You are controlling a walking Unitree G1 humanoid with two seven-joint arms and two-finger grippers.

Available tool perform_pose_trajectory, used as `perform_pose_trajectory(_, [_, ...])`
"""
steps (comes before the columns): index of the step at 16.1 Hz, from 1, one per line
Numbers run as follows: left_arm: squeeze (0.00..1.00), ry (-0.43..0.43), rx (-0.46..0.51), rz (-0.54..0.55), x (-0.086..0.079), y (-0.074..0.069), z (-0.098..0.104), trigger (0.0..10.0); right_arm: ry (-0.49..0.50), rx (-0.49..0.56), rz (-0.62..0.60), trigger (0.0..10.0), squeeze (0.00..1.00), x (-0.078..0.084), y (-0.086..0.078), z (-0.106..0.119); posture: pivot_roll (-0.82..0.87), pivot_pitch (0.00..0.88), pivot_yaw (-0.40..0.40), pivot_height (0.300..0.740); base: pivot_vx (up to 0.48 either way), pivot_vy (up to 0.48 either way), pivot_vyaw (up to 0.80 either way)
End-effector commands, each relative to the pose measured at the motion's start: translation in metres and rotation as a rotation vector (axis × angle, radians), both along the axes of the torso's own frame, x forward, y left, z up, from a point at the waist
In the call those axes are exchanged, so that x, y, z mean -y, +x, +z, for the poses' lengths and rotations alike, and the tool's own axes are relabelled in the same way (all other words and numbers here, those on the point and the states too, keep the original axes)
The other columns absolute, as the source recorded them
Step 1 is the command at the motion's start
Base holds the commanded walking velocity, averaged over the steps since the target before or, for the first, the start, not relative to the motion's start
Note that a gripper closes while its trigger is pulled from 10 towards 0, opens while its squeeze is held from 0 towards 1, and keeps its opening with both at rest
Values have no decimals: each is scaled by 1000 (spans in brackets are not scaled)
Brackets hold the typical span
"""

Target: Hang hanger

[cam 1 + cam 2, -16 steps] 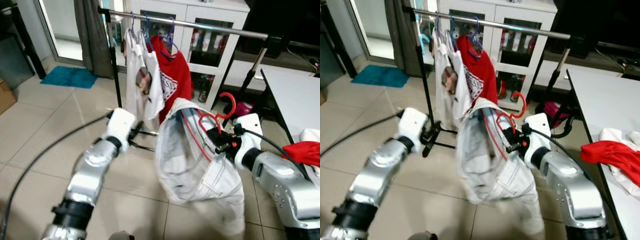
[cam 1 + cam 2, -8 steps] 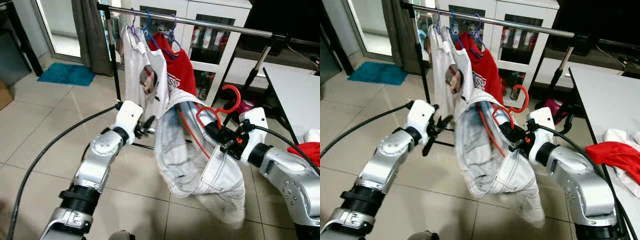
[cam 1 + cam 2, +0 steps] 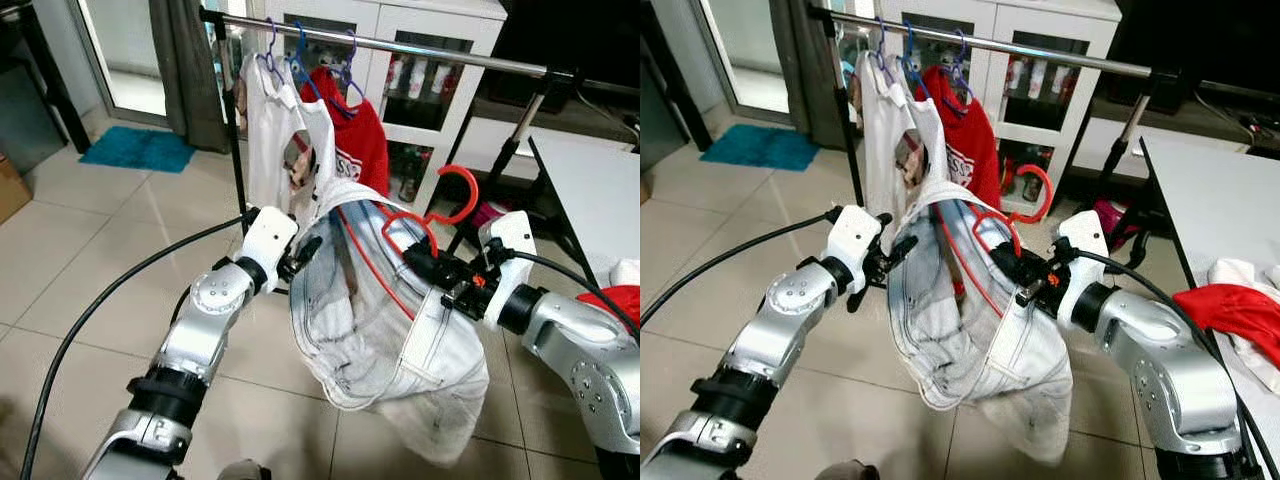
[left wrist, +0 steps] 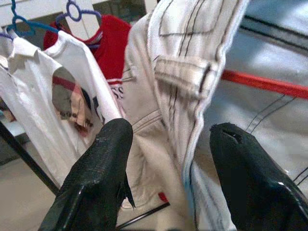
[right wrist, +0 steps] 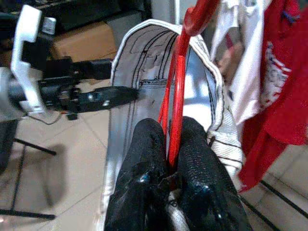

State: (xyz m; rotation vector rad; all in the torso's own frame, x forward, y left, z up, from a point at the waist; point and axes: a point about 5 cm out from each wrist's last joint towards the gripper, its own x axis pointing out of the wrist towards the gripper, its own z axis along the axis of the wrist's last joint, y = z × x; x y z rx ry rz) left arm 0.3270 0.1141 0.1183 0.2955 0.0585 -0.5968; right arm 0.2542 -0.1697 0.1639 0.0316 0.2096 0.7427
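A red hanger [image 3: 452,196] carries a pair of white trousers [image 3: 385,335] that hangs in mid-air in front of the clothes rail [image 3: 420,50]. My right gripper [image 3: 415,268] is shut on the hanger's upper part, its hook pointing up towards the rail. At the trousers' waistband stands my left gripper [image 3: 306,250], open. The band's edge [image 4: 185,144] lies between its two fingers [image 4: 94,180]. The rail is above and behind both grippers.
On the rail's left part hang a white shirt [image 3: 275,130] and a red shirt [image 3: 362,140] on blue and purple hangers. A white table [image 3: 590,190] with a red cloth [image 3: 625,298] stands at the right. A blue mat [image 3: 140,150] lies far left on the tiled floor.
My left gripper has moved right, up to the trousers' waistband. The trousers have swung left and their waist has spread wider. The right gripper keeps its hold on the hanger.
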Motion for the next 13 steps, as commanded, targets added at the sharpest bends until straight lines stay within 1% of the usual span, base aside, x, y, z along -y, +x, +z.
perform_pose_trajectory(1, [0, -24, 8, -55, 7, 1, 5, 2980, 21, 74, 43, 10000, 0, -3, -1, 18, -85, 0, -59, 740, 0, 0, 0])
perform_pose_trajectory(2, [0, -40, 2, -98, 10, 0, 5, 0, 23, 74, 51, 10000, 0, -3, -1, 18, -86, 0, -59, 740, 0, 0, 0])
perform_pose_trajectory(3, [0, -31, -2, -120, 12, 0, 4, 0, 25, 71, 58, 10000, 0, -4, -2, 18, -86, 0, -59, 740, 0, 0, 0])
perform_pose_trajectory(5, [0, -18, -1, -105, 11, 2, 3, 0, 27, 66, 66, 10000, 0, -4, -3, 18, -86, 0, -56, 740, 0, 0, 0])
perform_pose_trajectory(9, [0, -25, 20, -95, 10, 4, 5, 0, 29, 56, 72, 10000, 0, -4, -4, 17, -83, 0, -56, 740, 0, 0, 0])
perform_pose_trajectory(11, [0, -31, 23, -72, 7, 6, 6, 0, 26, 54, 74, 10000, 0, -4, -4, 16, -83, 0, -56, 740, 0, 0, 0])
perform_pose_trajectory(13, [0, -37, 16, -75, 7, 6, 6, 0, 24, 50, 76, 10000, 0, -4, -4, 16, -82, 0, -60, 740, 0, 0, 0])
